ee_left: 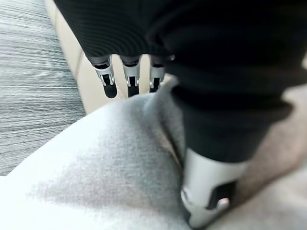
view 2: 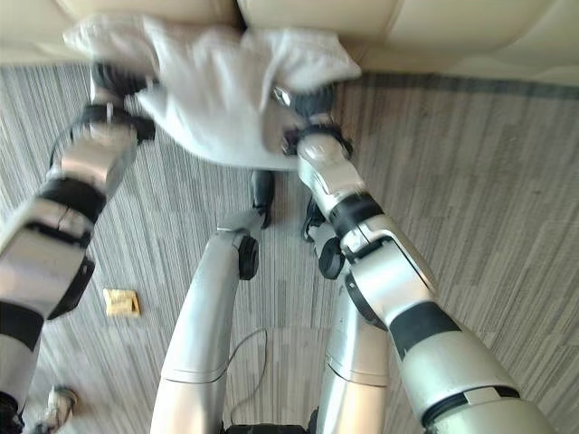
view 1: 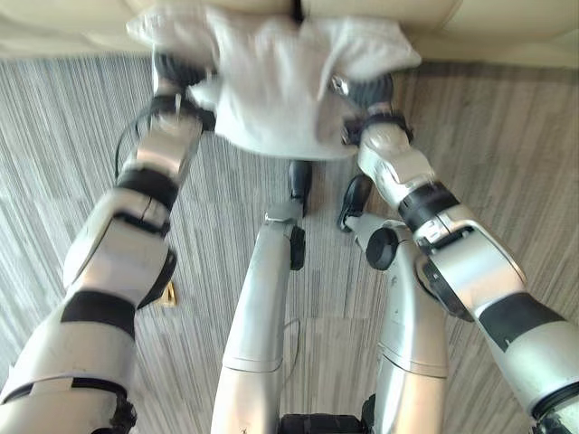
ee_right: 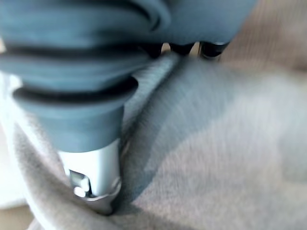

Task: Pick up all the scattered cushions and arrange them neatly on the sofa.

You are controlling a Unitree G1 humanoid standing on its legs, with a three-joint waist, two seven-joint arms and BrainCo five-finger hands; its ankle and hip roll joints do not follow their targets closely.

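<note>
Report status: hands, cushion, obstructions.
Left hand and right hand both shut on grey cushion. Cushion lifted at sofa front. Small tan item on floor.

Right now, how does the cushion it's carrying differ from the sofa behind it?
The cushion is pale grey, soft and crumpled; the sofa is cream and smooth. The cushion is held up between the left hand and right hand; the sofa stands on the striped carpet. Both are upholstered.

Grey striped carpet [view 1: 507, 154] covers the floor; a cream sofa [view 2: 434, 32] runs along its far edge; a small tan scrap [view 2: 120, 302] lies on it.
</note>
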